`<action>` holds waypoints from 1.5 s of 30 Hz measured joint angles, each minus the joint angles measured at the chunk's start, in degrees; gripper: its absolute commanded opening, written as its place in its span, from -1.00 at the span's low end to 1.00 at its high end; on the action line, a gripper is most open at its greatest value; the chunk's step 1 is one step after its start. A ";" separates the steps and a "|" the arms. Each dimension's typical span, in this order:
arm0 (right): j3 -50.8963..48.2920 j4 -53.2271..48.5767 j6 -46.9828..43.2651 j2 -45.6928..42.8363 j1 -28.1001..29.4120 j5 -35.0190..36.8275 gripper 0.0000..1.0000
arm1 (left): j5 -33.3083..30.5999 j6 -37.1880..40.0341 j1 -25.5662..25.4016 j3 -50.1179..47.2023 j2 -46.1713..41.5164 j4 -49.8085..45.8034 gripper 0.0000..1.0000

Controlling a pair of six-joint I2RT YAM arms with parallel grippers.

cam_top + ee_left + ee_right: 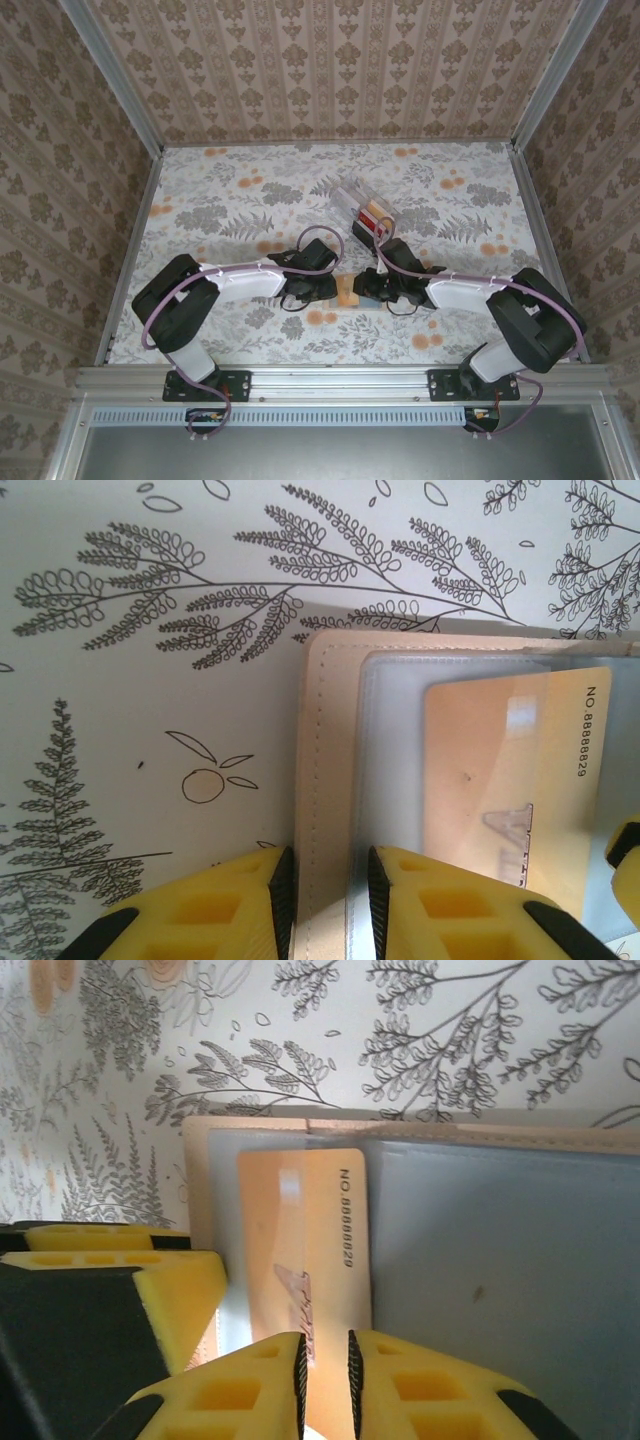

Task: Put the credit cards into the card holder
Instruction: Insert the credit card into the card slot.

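Both arms were folded low over the table (230,200), elbows out and forearms turned inward, so that the two wrists met nose to nose at the near centre. The left gripper (328,905) was found part open over the tan stitched edge of the wallet (335,730), which filled the narrow gap between its yellow fingers. The wallet lay open and flat, grey inside up. The orange card (300,1230) was seated in the wallet's clear pocket, printed number visible, its near end running under the fingers of the right gripper (325,1385). The right jaws were seen drawn close with only a slim gap. Whether the card was actually pinched could not be told. In the top view, the card holder (345,195) was noted standing well apart, beyond the grippers toward the back right, with a red card (370,213) upright in its slots.
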 measured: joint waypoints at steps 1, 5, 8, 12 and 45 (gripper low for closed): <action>0.28 -1.07 -0.13 0.00 0.07 0.33 -0.55 | 0.00 0.00 0.00 -0.02 0.00 0.07 -0.41; 1.66 -4.35 -0.66 0.04 0.11 1.66 -0.59 | 0.00 0.00 0.00 -0.07 0.00 0.20 -0.40; 2.82 -4.81 -1.01 1.20 0.15 1.66 -0.66 | 0.00 0.00 0.00 -0.07 0.00 0.20 -0.40; 3.34 -4.92 -1.29 2.86 0.39 1.44 -0.69 | 0.02 0.00 0.00 -0.07 0.00 0.24 -0.40; 5.33 -4.24 -0.90 4.63 1.97 -0.59 -0.58 | 0.42 -0.22 0.00 -0.87 -0.42 1.68 -0.32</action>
